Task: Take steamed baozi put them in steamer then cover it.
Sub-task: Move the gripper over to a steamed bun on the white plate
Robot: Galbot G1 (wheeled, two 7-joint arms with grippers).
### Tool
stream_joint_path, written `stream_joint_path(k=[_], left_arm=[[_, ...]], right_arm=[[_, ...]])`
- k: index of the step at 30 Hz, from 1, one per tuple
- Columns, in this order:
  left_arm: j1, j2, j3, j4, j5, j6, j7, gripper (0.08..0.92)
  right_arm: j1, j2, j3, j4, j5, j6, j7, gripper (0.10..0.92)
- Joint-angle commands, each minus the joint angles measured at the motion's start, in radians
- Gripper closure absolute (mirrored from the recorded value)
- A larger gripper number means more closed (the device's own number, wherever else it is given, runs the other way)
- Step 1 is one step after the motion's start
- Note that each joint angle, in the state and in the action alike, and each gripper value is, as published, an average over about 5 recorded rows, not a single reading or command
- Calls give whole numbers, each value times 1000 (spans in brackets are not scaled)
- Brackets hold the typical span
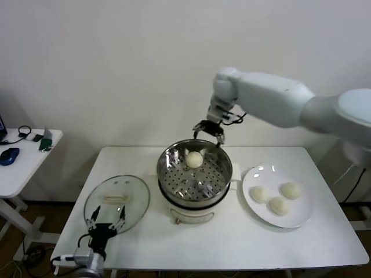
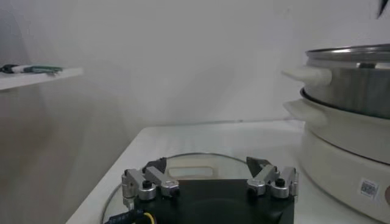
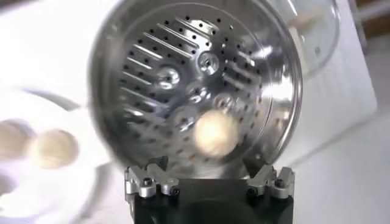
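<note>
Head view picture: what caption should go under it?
Right gripper open above the steamer holding one baozi.

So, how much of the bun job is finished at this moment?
Done: one bun lies in the steamer. In hand: nothing; the right gripper is open and empty above the steamer's far rim. Left: three buns wait on the plate, and the lid lies flat on the table beside the steamer, with the open left gripper at its near edge.
</note>
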Motion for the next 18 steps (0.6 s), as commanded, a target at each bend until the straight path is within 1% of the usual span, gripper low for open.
stream_joint_path(k=[1, 5, 7, 9, 13, 18], left_arm=[[2, 3, 0, -5, 1, -1, 0, 177], [2, 2, 0, -8, -2, -2, -1, 177], [3, -1, 0, -10, -4, -2, -1, 177], [3, -5, -1, -12, -5, -2, 0, 177], [4, -11, -4, -12, -7, 0, 0, 177], [7, -10, -10, -7, -8, -2, -1, 177]], right_arm=[[311, -252, -385, 237, 339, -324, -20, 203], [341, -379, -532, 407, 315, -494, 103, 203], [292, -439, -528, 470, 294, -572, 164, 203], [195, -481, -470, 500, 268, -637, 225, 203], [-31, -501, -282, 457, 196, -701, 313, 203], [-250, -439, -101, 321, 112, -707, 331, 203]])
